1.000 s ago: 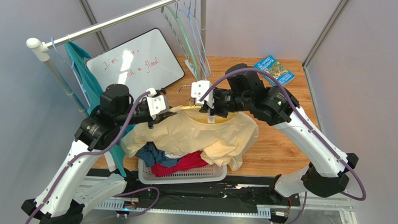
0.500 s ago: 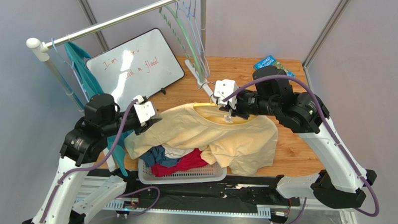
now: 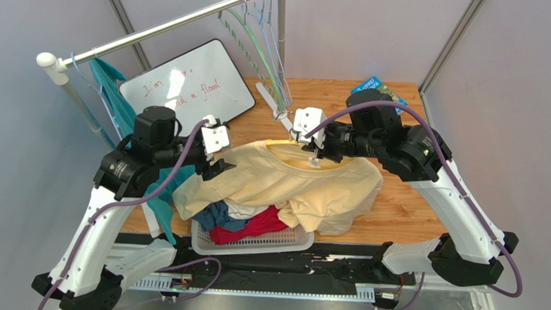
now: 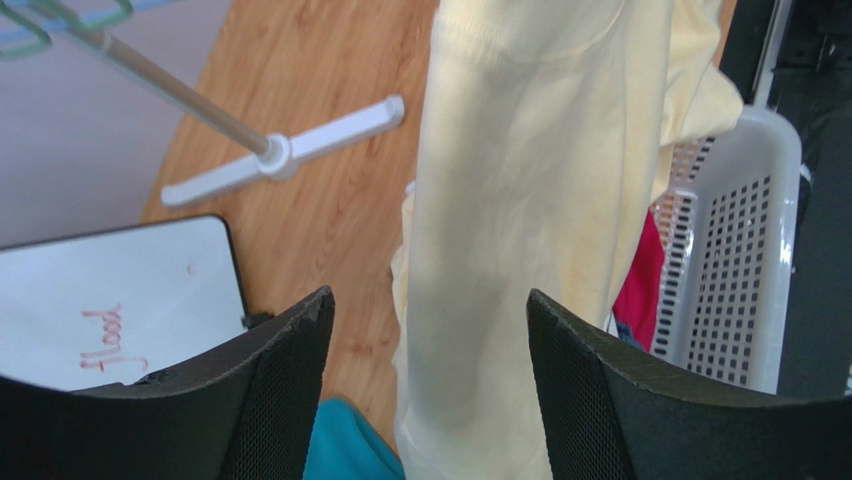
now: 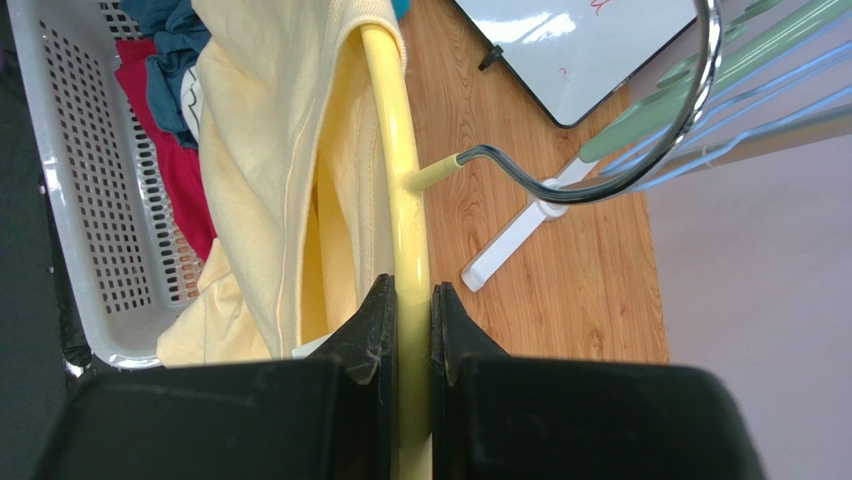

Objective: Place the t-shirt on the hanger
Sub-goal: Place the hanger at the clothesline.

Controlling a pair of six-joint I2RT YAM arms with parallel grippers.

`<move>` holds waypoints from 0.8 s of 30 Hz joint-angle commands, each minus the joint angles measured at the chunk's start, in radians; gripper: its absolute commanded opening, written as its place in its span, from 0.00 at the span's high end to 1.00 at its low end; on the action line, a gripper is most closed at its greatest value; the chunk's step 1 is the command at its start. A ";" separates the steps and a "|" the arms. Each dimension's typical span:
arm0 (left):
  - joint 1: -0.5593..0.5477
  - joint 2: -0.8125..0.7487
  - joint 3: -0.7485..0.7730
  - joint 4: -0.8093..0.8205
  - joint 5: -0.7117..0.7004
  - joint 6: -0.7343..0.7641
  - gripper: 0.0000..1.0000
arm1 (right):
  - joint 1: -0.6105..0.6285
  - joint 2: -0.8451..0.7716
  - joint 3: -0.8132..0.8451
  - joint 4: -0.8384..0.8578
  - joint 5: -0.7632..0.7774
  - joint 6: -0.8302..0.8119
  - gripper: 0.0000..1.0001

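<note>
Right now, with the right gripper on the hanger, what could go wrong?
1. The left gripper is open, holding nothing; the t-shirt sags over the basket and may slide off the hanger.
2. The right gripper pinches only the hanger's thin bar, so it could twist.
3. The hook sits near the pale green hangers and might snag.

Bright even light, soft shadows, sharp

Cream-yellow t-shirt (image 3: 305, 183) rumpled, draped over basket (image 3: 254, 240); yellow hanger (image 5: 408, 200) inside its neck, hook out.
</note>
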 commanded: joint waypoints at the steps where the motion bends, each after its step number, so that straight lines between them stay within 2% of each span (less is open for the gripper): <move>1: 0.048 -0.009 0.009 -0.104 -0.053 0.063 0.24 | -0.007 -0.040 0.075 0.096 0.063 -0.020 1.00; 9: 0.108 -0.017 -0.071 -0.197 -0.142 0.123 0.24 | -0.021 -0.043 0.164 0.154 0.104 -0.009 1.00; 12: 0.149 0.011 -0.066 -0.185 -0.177 0.116 0.30 | -0.021 -0.043 0.194 0.154 0.110 -0.015 1.00; 13: 0.163 0.018 -0.048 -0.180 -0.192 0.106 0.39 | -0.022 -0.047 0.195 0.154 0.112 -0.017 1.00; 16: 0.218 0.031 -0.005 -0.132 -0.212 0.096 0.55 | -0.019 -0.056 0.175 0.146 0.123 -0.031 1.00; 18: 0.234 0.031 0.014 -0.124 -0.220 0.112 0.59 | -0.021 -0.073 0.141 0.148 0.129 -0.044 1.00; 21: 0.246 0.032 0.052 -0.127 -0.239 0.133 0.72 | -0.021 -0.086 0.110 0.157 0.135 -0.052 1.00; 22: 0.254 0.035 0.067 -0.122 -0.255 0.133 0.84 | -0.021 -0.086 0.100 0.157 0.138 -0.057 1.00; 24: 0.271 0.032 0.081 -0.102 -0.274 0.118 0.99 | -0.022 -0.090 0.086 0.163 0.152 -0.063 1.00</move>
